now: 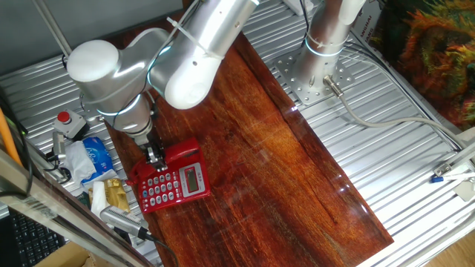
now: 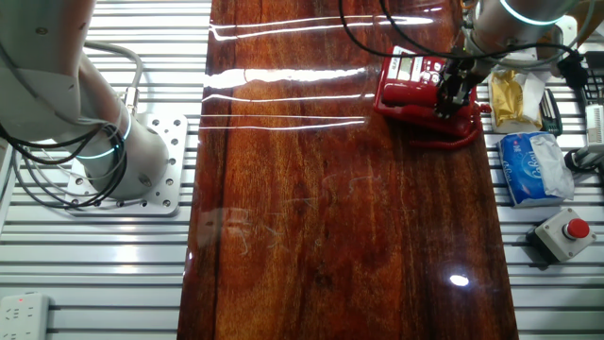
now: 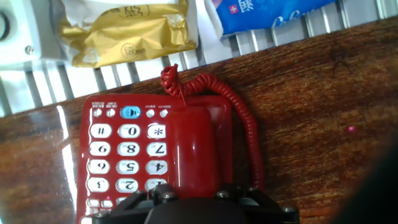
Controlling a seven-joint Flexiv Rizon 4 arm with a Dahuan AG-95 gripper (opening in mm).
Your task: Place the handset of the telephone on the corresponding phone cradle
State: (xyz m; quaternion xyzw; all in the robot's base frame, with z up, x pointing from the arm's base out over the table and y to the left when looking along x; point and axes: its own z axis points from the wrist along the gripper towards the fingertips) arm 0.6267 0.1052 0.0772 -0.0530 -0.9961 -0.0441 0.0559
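The red handset (image 3: pixel 196 149) lies along the phone cradle (image 3: pixel 222 127) beside the keypad, directly under the pincer (image 1: pixel 154 156), which is at its middle. The telephone (image 1: pixel 172 180) sits on the wooden surface (image 1: pixel 282 163), its cord curling beyond the pincer. Best to check both handset ends are seated before letting go.

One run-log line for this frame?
end effector: over handset | handset: on telephone beside keypad | cord: on table | grip: unclear
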